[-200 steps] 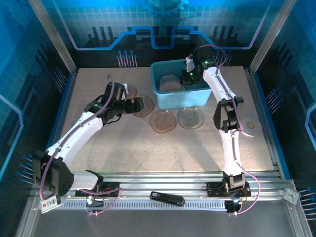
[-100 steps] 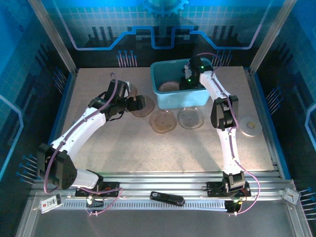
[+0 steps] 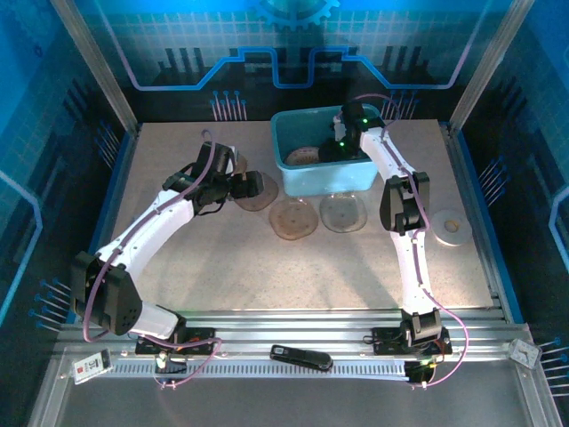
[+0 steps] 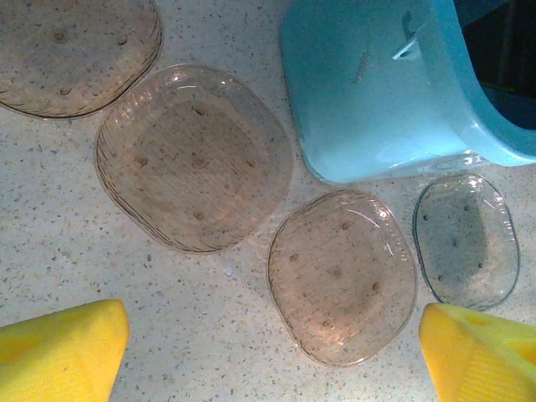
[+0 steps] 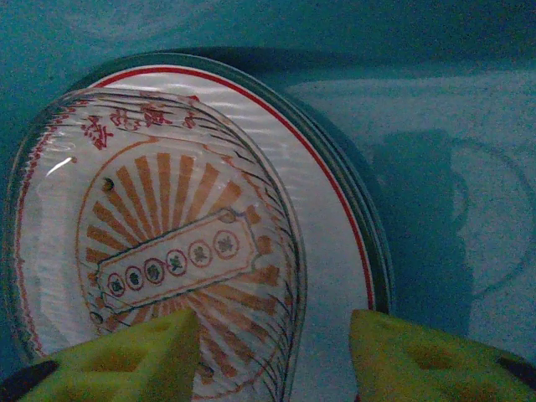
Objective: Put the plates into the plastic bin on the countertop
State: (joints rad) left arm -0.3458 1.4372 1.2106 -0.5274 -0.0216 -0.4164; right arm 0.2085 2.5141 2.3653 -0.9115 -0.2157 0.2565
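**A:** Top external first. Where is everything?

**B:** The right gripper (image 3: 333, 147) is down inside the bin (image 3: 324, 182), which sits at the far middle of the countertop (image 3: 222, 267). The left gripper (image 3: 249, 189) hangs over brown plates (image 3: 293, 219) lying just to the left of the bin. A white plate (image 3: 452, 226) sits alone, well off to the right.

**A:** And the left wrist?

**B:** Its jaws are wide and hold nothing. The plates are thin, glassy and low-rimmed, and lie flat. I'd guess a pinch could skid one into the bin.

**A:** Right wrist?

**B:** The fingers (image 5: 126, 352) are parted and grip nothing. A brown plate (image 5: 151, 243) rests off-centre on a red-rimmed plate (image 5: 335, 251) in the bin. A careless lift might catch its rim and drag it.
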